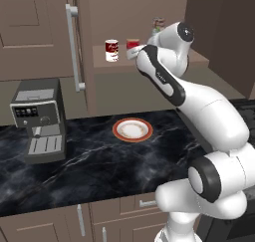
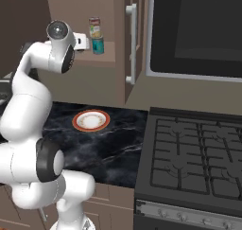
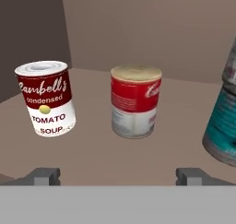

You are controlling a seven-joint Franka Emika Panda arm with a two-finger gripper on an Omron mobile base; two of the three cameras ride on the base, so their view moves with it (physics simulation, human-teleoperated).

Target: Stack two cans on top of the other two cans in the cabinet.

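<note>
Black marble counter [image 1: 89, 161] as landmark. A round plate [image 1: 132, 129], orange-rimmed with a pale centre, lies flat on the counter toward its back edge. A grey coffee machine [image 1: 39, 117] stands at the counter's left end, against the wall. Brown drawers [image 1: 144, 202] with small silver handles run below the counter's front edge. A black stove [image 2: 194, 163] with dark grates adjoins the counter's right end; a dark microwave [image 2: 196, 30] hangs above the stove.

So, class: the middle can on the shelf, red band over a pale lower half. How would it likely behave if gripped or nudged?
The red-over-pale can looks like a rigid tin, so it should probably hold its shape in a grip. Its smooth label may be slippery. Standing upright, taller than wide, it could tip if pushed high, then roll. The open gripper faces it.
</note>
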